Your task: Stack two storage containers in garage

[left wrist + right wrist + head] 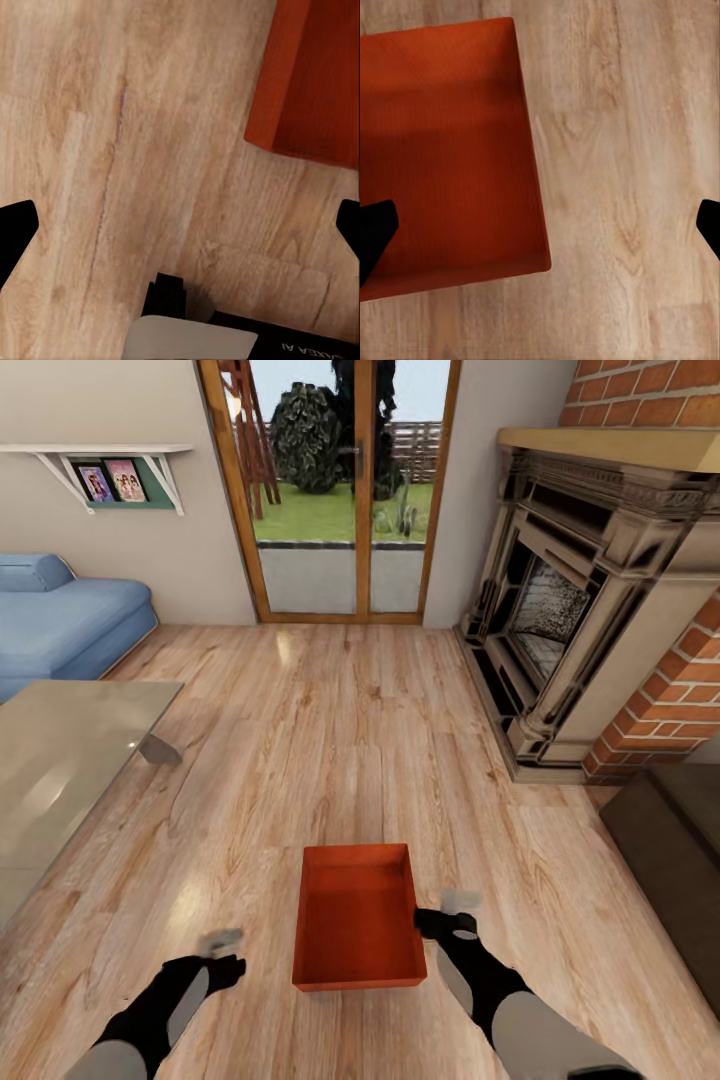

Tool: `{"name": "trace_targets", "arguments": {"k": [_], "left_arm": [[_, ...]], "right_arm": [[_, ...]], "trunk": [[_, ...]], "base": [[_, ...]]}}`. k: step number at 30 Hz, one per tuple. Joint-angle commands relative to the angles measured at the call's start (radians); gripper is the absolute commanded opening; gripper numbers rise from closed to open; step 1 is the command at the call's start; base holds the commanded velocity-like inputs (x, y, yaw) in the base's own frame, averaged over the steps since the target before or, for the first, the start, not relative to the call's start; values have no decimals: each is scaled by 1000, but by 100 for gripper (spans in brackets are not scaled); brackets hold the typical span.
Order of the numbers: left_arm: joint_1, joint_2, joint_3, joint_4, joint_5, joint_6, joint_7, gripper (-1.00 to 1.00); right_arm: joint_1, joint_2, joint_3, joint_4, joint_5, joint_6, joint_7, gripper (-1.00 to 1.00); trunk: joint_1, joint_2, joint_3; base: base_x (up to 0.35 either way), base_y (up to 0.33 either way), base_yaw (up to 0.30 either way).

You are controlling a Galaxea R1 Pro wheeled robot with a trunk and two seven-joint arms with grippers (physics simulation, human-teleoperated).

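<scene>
Light wood-plank floor (330, 760); glass-topped table (60, 770) at left edge, blue sofa (60, 620) upper left, red-brick fireplace (600, 610) right, wood-framed glass doors (345, 490) top centre. Orange-red lidless rectangular bin (358, 920) lower centre, between arms. Left gripper (222, 945) and right gripper (455, 912) spread wide, holding nothing; right just beside bin wall, contact unclear. Wrist views: fingertips at frame edges, bin corner (319, 82), bin interior (450, 157).

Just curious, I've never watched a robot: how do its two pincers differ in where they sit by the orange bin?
The right pincer sits at the orange bin's right wall; the left pincer hangs apart from it over bare wood floor. The right one is also farther forward. Both are open and empty.
</scene>
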Motion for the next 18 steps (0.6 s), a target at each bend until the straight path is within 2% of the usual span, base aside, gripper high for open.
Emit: {"name": "trace_targets", "arguments": {"k": [1,3,5,6,9,14,17,18], "left_arm": [[-33,-6,0,4,10,4,6,100],[-70,-21,0,14,10,0,6,100],[-83,-32,-1,17,10,-6,6,100],[-94,-55,-1,20,9,-22,7,100],[-103,-100,-2,33,0,-54,9,100],[-105,-128,-8,57,-11,-74,9,100],[-106,-133,-14,92,-22,-172,9,100],[-106,-133,-17,117,-37,-231,7,100]], "right_arm": [[-6,0,5,-1,-25,-9,-6,100],[-10,-1,4,-1,-31,-19,-6,100],[-11,-1,4,-1,-33,-22,-6,100],[-12,-1,8,-1,-33,-19,-5,100],[-12,0,13,10,-28,-19,-5,100],[-12,0,19,23,-20,-56,4,100],[-12,-1,21,32,8,-77,7,100],[-12,-2,22,33,65,-79,8,100]], "trunk": [[0,0,-1],[0,0,-1],[0,0,-1],[0,0,-1],[0,0,-1],[0,0,-1],[0,0,-1],[0,0,-1]], "base": [[0,0,0],[0,0,0],[0,0,0],[0,0,0],[0,0,0],[0,0,0],[0,0,0],[0,0,0]]}}
